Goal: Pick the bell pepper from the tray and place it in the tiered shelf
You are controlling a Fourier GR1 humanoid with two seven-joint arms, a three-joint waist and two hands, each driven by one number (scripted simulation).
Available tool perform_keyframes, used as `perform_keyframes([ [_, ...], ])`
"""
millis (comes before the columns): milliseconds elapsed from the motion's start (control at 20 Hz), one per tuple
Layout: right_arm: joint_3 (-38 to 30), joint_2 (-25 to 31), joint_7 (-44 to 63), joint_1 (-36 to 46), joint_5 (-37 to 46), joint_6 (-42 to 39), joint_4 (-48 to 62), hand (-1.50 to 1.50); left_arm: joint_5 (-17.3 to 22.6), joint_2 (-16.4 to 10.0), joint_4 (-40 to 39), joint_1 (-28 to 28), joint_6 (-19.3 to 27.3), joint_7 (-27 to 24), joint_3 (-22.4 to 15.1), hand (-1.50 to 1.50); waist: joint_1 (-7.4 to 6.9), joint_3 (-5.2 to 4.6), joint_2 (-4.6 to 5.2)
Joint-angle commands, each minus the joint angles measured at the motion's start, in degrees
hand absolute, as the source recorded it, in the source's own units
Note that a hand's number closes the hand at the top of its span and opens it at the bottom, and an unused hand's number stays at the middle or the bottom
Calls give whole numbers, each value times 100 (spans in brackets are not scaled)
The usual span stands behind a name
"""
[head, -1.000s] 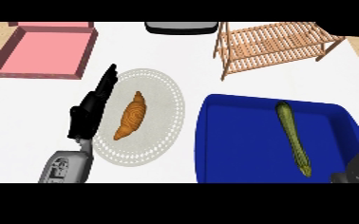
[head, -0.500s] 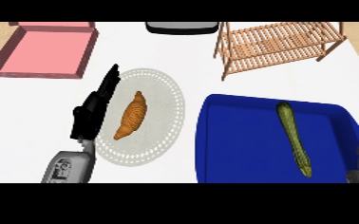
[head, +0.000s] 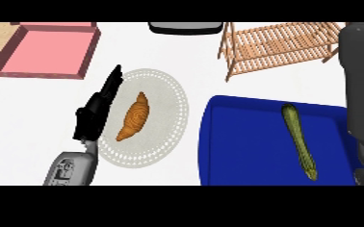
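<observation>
1. Currently the left hand (head: 96,113) lies open, fingers straight, over the plate's (head: 169,125) left rim.
2. A long green vegetable (head: 298,139) lies in the blue tray (head: 238,146).
3. The right forearm (head: 353,77) shows at the right edge; I cannot tell its hand's state.

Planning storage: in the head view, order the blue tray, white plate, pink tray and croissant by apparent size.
Blue tray, largest.
White plate and pink tray: alike; the pink one lies farther off, so unranked.
Croissant, smallest.
</observation>
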State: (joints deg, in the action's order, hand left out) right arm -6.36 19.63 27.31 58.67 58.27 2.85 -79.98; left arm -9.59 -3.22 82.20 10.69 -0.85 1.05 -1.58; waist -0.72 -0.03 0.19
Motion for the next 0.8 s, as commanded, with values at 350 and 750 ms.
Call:
perform_keyframes([
  [350,-907,-397,-1225,-78,-1267,1408,1040,150,108,-136,187,-331,-226,-96,29,0,10,3,-11],
  [750,-1265,195,-2001,543,-1834,1429,2298,150,48,-9,12,128,-70,228,76,0,12,2,-4],
])
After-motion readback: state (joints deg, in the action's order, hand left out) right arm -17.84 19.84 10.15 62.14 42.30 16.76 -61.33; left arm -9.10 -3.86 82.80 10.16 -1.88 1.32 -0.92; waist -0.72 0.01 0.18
